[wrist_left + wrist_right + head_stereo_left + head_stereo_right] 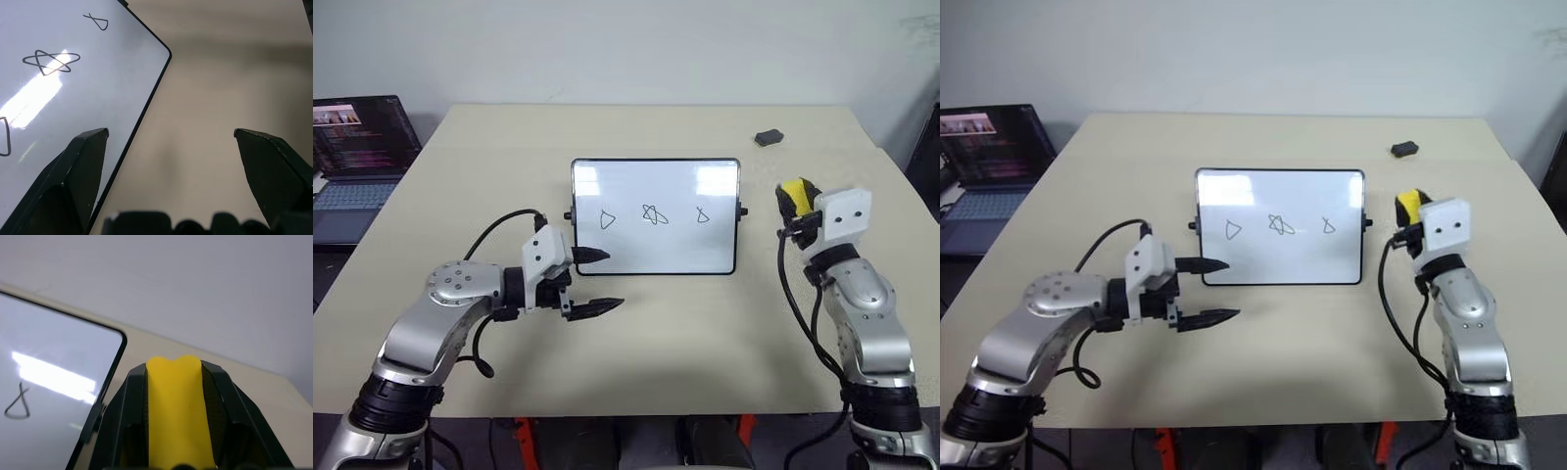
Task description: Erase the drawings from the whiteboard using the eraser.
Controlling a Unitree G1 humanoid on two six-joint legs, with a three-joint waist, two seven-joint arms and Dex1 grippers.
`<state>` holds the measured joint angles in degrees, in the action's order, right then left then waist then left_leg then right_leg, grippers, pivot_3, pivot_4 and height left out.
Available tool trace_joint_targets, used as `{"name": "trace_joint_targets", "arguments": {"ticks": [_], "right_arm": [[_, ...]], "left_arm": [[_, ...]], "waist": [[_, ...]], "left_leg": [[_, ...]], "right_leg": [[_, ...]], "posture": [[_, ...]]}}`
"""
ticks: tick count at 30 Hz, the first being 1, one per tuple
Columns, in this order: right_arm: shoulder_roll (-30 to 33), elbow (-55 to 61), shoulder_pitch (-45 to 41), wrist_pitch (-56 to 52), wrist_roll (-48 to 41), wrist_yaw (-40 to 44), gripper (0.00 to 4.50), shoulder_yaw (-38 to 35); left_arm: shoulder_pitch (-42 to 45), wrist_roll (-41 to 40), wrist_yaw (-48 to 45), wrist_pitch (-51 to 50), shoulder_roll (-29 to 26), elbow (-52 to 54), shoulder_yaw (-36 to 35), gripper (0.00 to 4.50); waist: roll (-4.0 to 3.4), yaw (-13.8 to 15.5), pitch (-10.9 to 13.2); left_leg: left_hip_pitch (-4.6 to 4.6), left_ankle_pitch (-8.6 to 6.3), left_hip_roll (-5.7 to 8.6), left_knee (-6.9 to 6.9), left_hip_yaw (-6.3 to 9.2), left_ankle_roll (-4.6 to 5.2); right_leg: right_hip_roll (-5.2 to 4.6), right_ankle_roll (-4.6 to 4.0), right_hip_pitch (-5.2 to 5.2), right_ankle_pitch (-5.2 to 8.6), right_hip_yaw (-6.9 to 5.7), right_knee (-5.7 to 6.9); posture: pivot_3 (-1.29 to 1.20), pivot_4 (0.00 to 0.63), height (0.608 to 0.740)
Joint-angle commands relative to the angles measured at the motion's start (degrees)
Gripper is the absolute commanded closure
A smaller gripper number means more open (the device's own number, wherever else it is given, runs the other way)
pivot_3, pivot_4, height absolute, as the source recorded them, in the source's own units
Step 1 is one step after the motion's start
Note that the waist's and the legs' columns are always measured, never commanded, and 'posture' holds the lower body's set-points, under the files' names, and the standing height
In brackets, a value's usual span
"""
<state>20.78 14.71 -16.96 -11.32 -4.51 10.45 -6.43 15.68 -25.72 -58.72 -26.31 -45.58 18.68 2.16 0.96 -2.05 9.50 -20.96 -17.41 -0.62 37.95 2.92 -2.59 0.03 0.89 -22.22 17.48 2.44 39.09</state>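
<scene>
The small yellow oblong eraser (178, 416) is sitting pinched between the closed fingers of the right gripper (795, 199), at the right of the frame beside the glossy white black-framed whiteboard (656, 257). All 3 black marker drawings (654, 215) are showing intact at frame centre, so wiping is probably not begun. The left gripper (597, 282) is hovering open-fingered at the board's lower-left corner over the beige counter (666, 333). No containers are appearing.

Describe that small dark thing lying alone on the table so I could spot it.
Start at the beige table, then the black-framed whiteboard at its middle. Beyond the board's right corner, towards the far edge, lies a small dark grey rounded object, apart from everything else.
</scene>
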Motion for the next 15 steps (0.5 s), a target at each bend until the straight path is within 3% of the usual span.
{"name": "trace_joint_targets", "arguments": {"ticks": [1, 15], "right_arm": [[-2.2, -1.9, -3.6, 3.6, 1.1, -0.5, 3.38, 1.9], [-8.1, -14.2, -10.8, 11.6, 1.8, 3.0, 3.38, 7.8]], "left_arm": [[1.9, -2.1, -0.3, -2.1, -0.3, 2.0, -1.3, 0.0], [2.7, -2.4, 0.6, -5.6, -0.6, 4.9, -1.2, 0.0]], "waist": [[0.0, 0.0, 0.0], [0.0, 0.1, 0.0]], "left_leg": [[0.0, 0.0, 0.0, 0.0, 0.01, 0.0], [-0.03, 0.0, 0.02, 0.01, 0.01, 0.0]], "right_leg": [[0.0, 0.0, 0.0, 0.0, -0.01, 0.01], [-0.03, -0.01, -0.01, -0.01, -0.01, -0.01]], "posture": [[0.0, 0.15, 0.74], [0.0, 0.15, 0.74]]}}
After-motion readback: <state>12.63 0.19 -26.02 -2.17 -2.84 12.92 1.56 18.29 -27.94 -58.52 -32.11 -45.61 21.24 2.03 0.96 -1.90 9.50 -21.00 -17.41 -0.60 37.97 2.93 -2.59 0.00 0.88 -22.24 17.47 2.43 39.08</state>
